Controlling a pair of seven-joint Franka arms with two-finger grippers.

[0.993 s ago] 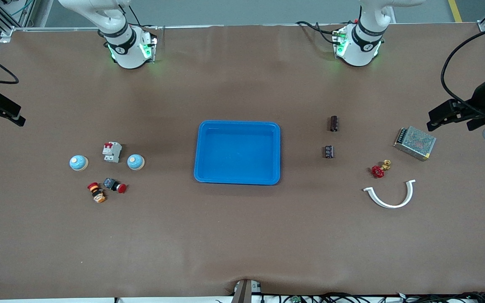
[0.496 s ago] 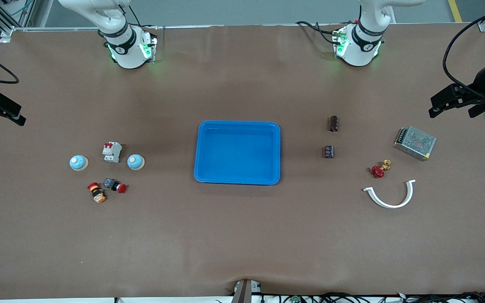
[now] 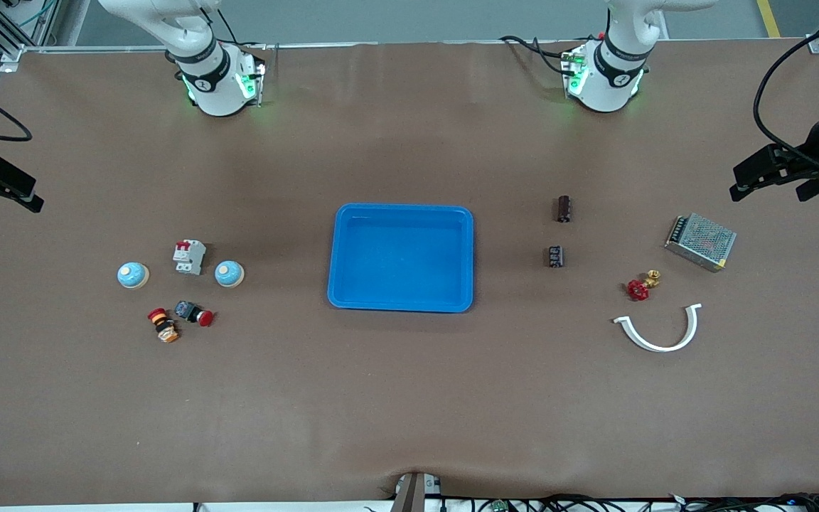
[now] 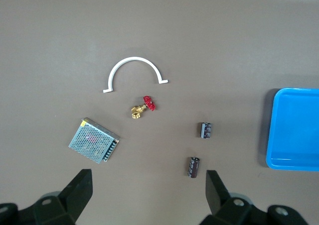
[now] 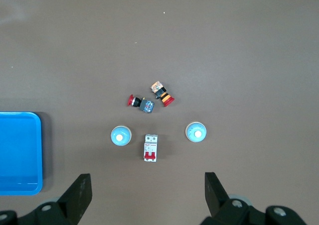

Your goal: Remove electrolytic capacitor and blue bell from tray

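Two dark cylindrical capacitors (image 3: 564, 208) (image 3: 555, 257) lie on brown table (image 3: 409, 398) btwn blue rectangular plastic tray (image 3: 400, 306) and left arm's end; two pale-blue dome bells (image 3: 132, 275) (image 3: 229, 274) twd right arm's end, white circuit breaker (image 3: 189, 257) btwn them.
Left wrist view: left gripper (image 4: 149, 192) open, empty, over capacitors (image 4: 193, 166) (image 4: 206, 130).
Right wrist view: right gripper (image 5: 148, 190) open, empty, over bells (image 5: 121, 136) (image 5: 196, 132).
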